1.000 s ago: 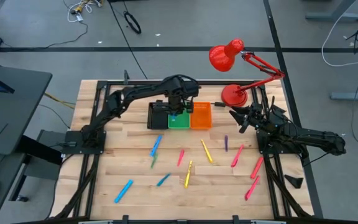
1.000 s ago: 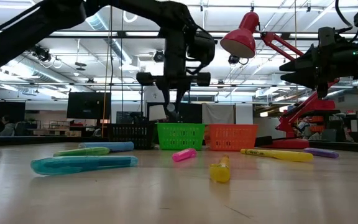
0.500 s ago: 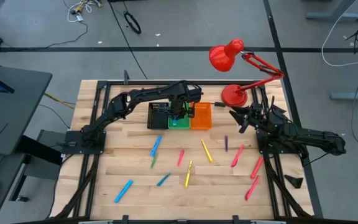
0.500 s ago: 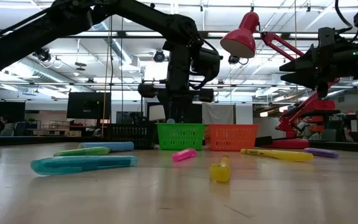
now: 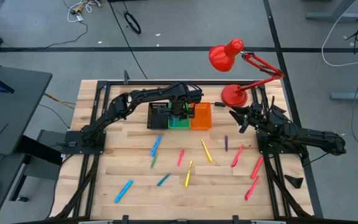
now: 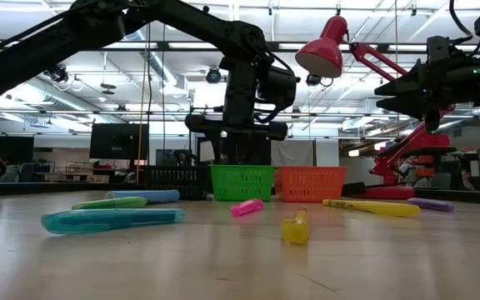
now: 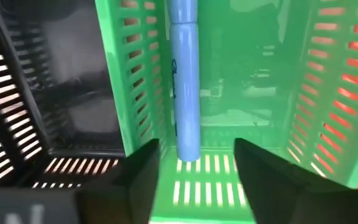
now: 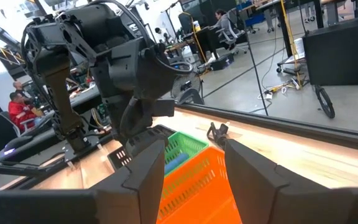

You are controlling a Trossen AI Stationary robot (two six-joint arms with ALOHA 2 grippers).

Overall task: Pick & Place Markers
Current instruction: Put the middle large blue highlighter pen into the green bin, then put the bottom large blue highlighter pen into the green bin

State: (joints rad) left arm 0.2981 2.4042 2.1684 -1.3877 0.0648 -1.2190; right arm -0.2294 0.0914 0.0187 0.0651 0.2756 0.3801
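Observation:
A blue marker lies inside the green bin, along the wall next to the black bin. My left gripper points down into the green bin, open, one finger on either side of the marker's near end without touching it. Several more markers lie flat on the wood, among them a blue one, a yellow one and a pink one. My right gripper waits open at the table's right side, level, with nothing in it.
An orange bin stands to the right of the green bin, the black bin to its left. A red desk lamp stands at the far right. Loose markers are scattered over the near half of the table.
My left gripper has sunk down into the green bin with the blue marker, then opened and let it go. The marker now lies in the bin.

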